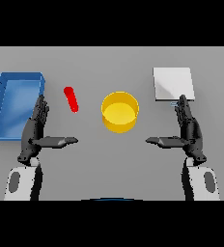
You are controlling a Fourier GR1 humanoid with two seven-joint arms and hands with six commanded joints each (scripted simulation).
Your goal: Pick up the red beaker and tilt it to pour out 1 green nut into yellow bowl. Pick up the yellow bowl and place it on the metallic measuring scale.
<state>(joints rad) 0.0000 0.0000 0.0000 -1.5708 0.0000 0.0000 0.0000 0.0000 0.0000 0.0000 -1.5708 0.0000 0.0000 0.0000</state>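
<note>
The red beaker [71, 99] is a slim red tube on the table, left of centre and tilted in the picture. The yellow bowl [119, 112] stands at the middle of the table; its inside looks plain yellow. A metallic measuring scale [173, 83], a pale square plate, lies at the back right. My left hand [35, 129] is open near the front left, fingers straight and thumb pointing inward, below and left of the beaker. My right hand [189, 129] is open at the front right, just in front of the scale. Neither hand touches anything.
A blue tray [4, 94] with raised walls sits at the far left, right beside my left hand. The grey table [112, 159] stretches between the two hands in front of the bowl.
</note>
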